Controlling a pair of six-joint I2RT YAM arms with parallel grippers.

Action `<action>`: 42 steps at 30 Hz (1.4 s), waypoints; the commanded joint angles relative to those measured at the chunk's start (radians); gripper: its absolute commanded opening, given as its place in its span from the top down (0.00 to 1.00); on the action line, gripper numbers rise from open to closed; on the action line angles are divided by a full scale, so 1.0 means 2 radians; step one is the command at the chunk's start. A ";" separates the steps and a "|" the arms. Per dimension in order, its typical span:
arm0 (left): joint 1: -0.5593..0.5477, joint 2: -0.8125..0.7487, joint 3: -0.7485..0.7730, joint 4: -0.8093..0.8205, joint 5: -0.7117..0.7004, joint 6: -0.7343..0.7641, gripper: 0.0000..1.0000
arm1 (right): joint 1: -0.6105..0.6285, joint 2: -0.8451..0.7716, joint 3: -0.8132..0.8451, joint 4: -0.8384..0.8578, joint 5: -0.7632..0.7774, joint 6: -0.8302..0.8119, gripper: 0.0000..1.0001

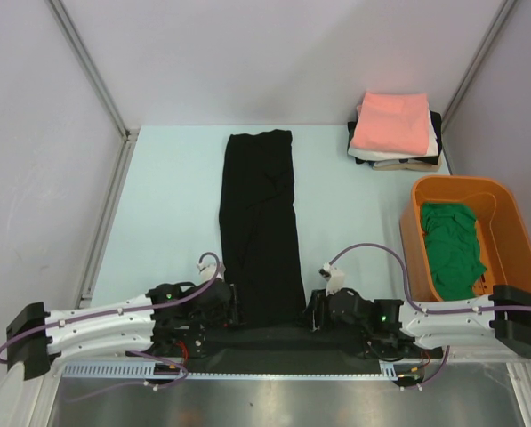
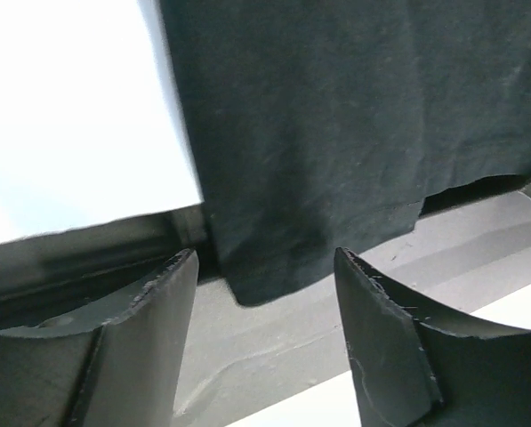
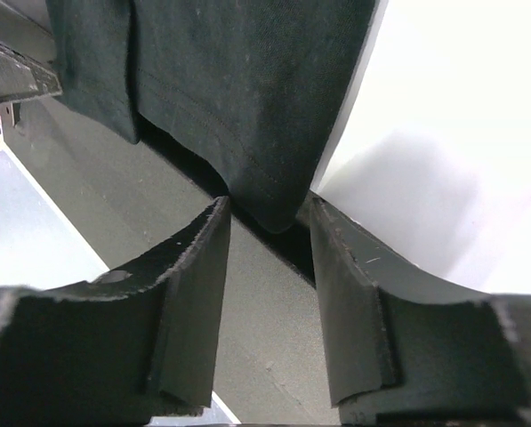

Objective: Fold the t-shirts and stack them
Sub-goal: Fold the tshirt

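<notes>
**Black t-shirt point(image 1: 259, 231) spread in a long strip**

Down mid-table point(image 1: 167, 205), near hem draped over the front edge. Left gripper point(image 2: 265, 258) gaping wide just short of the near left corner. Right gripper point(image 3: 267, 203) part-closed around the near right corner; pinched or not, impossible to tell. Salmon-pink t-shirt point(image 1: 391, 122) atop the far-right pile; green t-shirt point(image 1: 452, 247) in the orange tub point(image 1: 511, 213).

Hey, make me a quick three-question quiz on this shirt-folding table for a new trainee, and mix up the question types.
1. True or false: the green t-shirt lies inside the orange tub.
2. Which colour is on top of the folded stack at the far right? A white, B salmon-pink, C tan.
3. Short answer: are the left fingers clamped on the black t-shirt?
Key: 1 true. 2 B, the salmon-pink t-shirt. 3 No; they stand apart, with its hem corner just beyond them.
</notes>
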State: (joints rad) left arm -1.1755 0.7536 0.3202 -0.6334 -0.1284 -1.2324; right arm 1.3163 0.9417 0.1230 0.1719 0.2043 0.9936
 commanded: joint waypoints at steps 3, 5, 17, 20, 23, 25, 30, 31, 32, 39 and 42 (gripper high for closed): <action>-0.006 0.013 -0.024 0.073 0.012 -0.010 0.37 | -0.008 0.005 0.003 0.032 0.019 -0.012 0.57; -0.008 0.024 -0.024 0.090 0.005 -0.010 0.41 | -0.012 0.009 0.004 0.036 0.016 -0.019 0.59; -0.010 0.030 0.006 0.085 -0.029 0.004 1.00 | -0.017 0.055 0.031 0.064 -0.007 -0.035 1.00; -0.014 0.025 0.015 0.063 -0.029 0.004 1.00 | 0.009 0.037 0.040 0.039 0.007 -0.026 1.00; -0.030 0.011 0.037 0.025 -0.036 0.000 1.00 | 0.055 0.009 0.066 -0.015 0.043 -0.015 1.00; -0.034 0.000 0.059 -0.007 -0.044 0.002 1.00 | 0.080 -0.005 0.085 -0.047 0.073 -0.013 1.00; -0.034 0.000 0.143 -0.062 -0.079 0.037 1.00 | 0.081 -0.060 0.148 -0.136 0.116 -0.043 1.00; -0.034 0.006 0.159 -0.083 -0.102 0.043 1.00 | 0.067 -0.064 0.159 -0.153 0.116 -0.062 1.00; -0.033 0.012 0.175 -0.094 -0.114 0.049 1.00 | 0.056 -0.067 0.168 -0.159 0.113 -0.070 1.00; 0.058 0.070 0.282 -0.098 -0.110 0.158 1.00 | -0.070 -0.048 0.231 -0.166 0.035 -0.148 1.00; 0.129 0.089 0.314 -0.081 -0.078 0.209 1.00 | -0.133 -0.015 0.261 -0.161 -0.010 -0.174 1.00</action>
State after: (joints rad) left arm -1.0279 0.9054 0.8619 -0.8104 -0.3103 -0.9745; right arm 1.1385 0.8692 0.5770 -0.1444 0.2741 0.7437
